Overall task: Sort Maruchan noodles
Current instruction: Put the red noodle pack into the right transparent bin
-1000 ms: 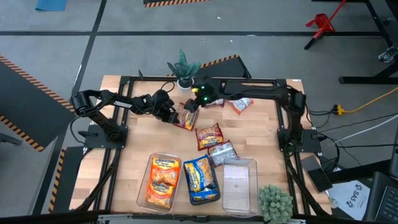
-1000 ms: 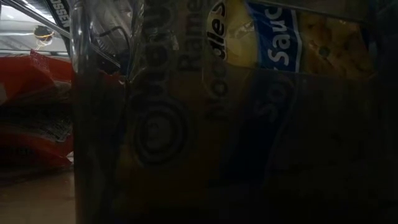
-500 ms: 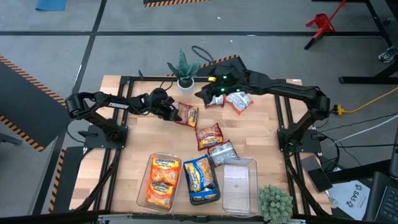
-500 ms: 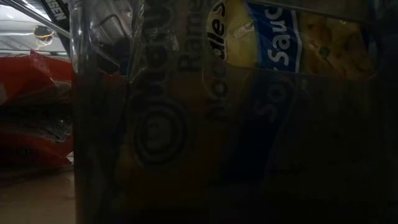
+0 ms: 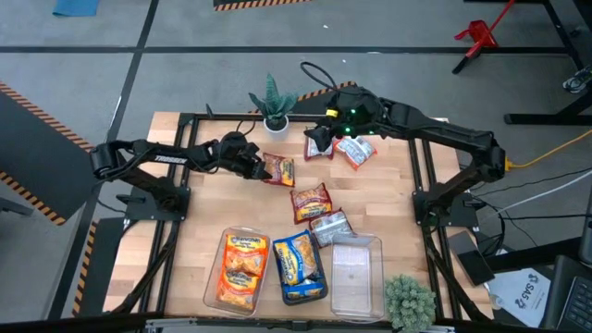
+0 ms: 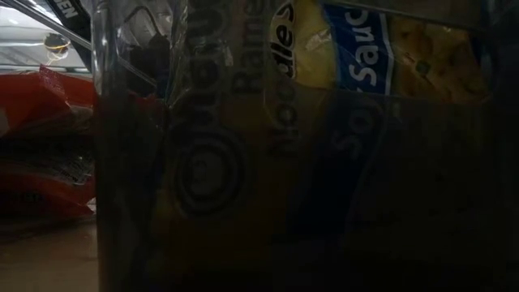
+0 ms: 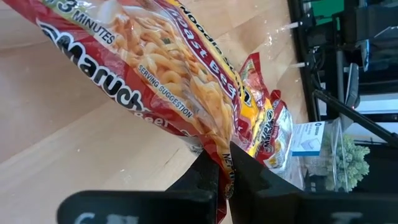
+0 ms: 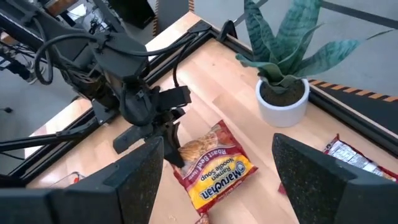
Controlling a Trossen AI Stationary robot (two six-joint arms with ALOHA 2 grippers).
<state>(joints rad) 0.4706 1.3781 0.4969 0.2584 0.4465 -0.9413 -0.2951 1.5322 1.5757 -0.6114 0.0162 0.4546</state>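
while the left gripper (image 5: 260, 167) sits left of table centre in the high view, it's clamped on the edge of a roast beef packet (image 5: 280, 171), which lies just right of it on the wood. the right gripper (image 5: 317, 143) hangs over the far middle of the table (image 5: 199, 213), next to a little potted plant (image 5: 274, 104) at the far edge, with a red-and-silver packet (image 5: 356, 151) just right of it. another red packet (image 5: 311, 201) lies mid-table, and a silver one (image 5: 329, 225) sits just nearer than that, touching the far end of the empty bin. along the near edge there are three clear bins: the left bin (image 5: 242, 268) holds orange packets, the middle bin (image 5: 298, 267) a blue-and-yellow one, the right bin (image 5: 356, 276) looks empty. a bushy fake plant (image 5: 409, 300) is at the near right corner.

low view is basically blocked, a bin wall with a soy sauce packet (image 6: 357, 49) pressed up against the lens and red packets (image 6: 49, 154) off to the left.

left wrist view: the fingers (image 7: 205, 177) are pinched tight on the seam of the roast beef packet, which is tilted with one end up off the wood. the other red packet (image 7: 266, 124) lies beyond it.

right wrist view: the two fingers (image 8: 314, 168) are spread wide with nothing between them, looking down at the left gripper (image 8: 169, 134) holding the roast beef packet (image 8: 211, 168), potted plant (image 8: 283, 93) beside it.
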